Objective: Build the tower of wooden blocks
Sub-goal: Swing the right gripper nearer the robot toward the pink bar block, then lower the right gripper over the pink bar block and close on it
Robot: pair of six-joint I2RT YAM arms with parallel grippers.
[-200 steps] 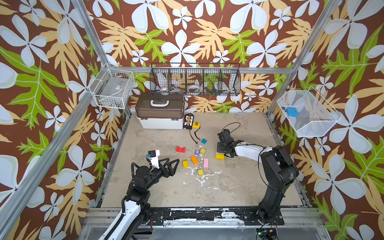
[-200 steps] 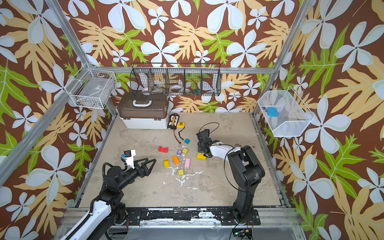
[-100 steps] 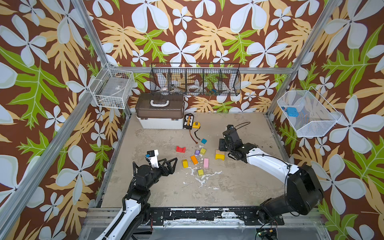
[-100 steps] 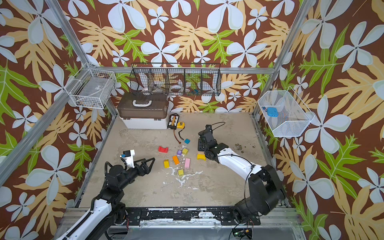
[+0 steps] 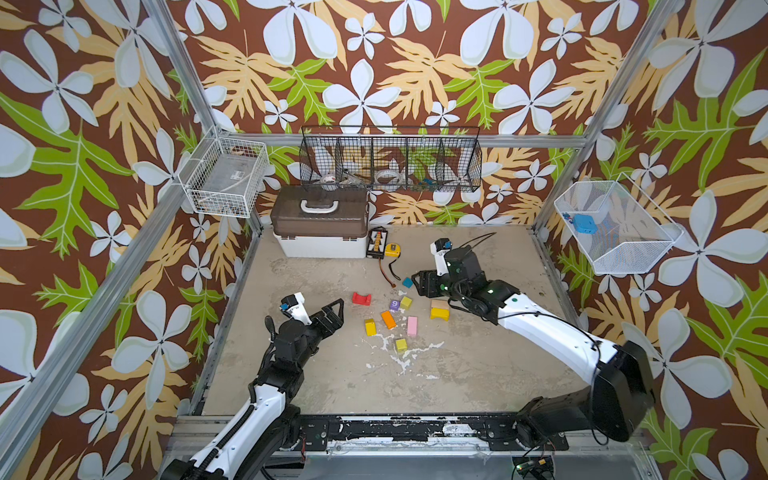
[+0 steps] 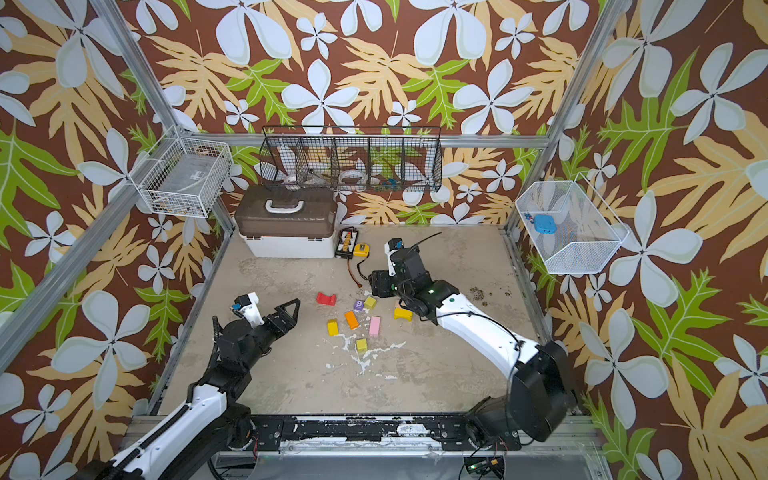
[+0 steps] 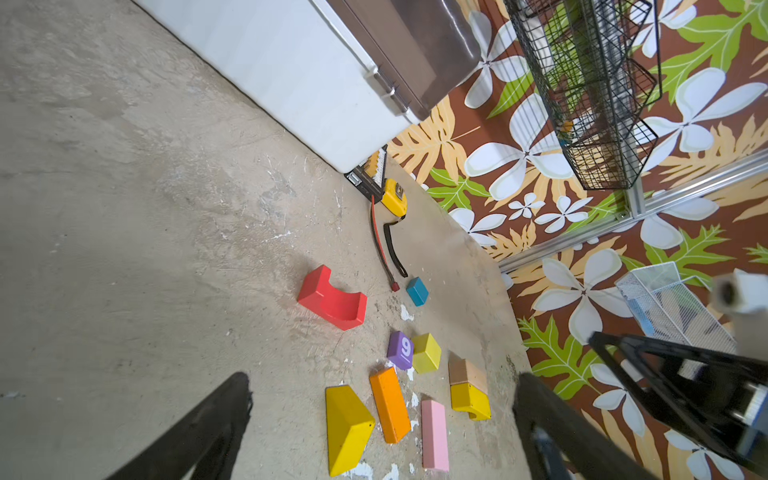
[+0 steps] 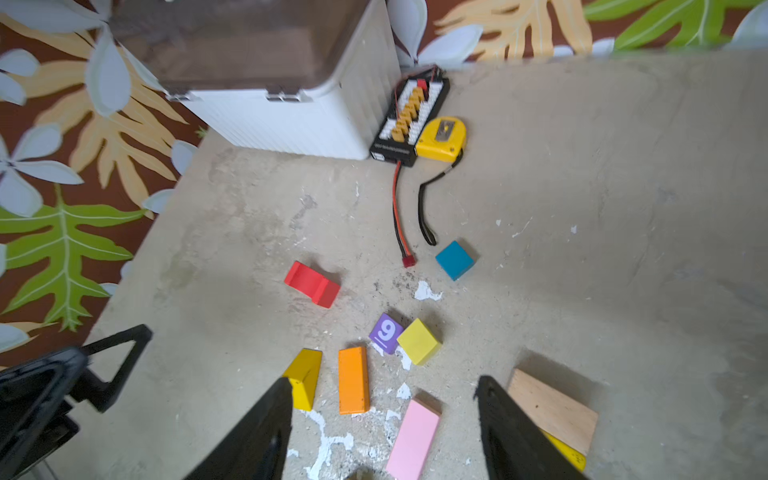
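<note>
Yellow cube (image 5: 401,344) beside white splatter (image 5: 402,363), in both top views, outside wrist views

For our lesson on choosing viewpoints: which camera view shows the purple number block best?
The right wrist view: the purple number block is close and sharp, its white 9 facing the camera. The left wrist view shows the block smaller, with the 9 at a slant. In both top views it is tiny, the digit barely legible.

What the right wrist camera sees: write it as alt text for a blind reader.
Loose wood blocks lie scattered on a gritty floor beyond two open black fingers; a tan block sits on a yellow block beside them. A white toolbox and yellow tape measure lie behind.
</note>
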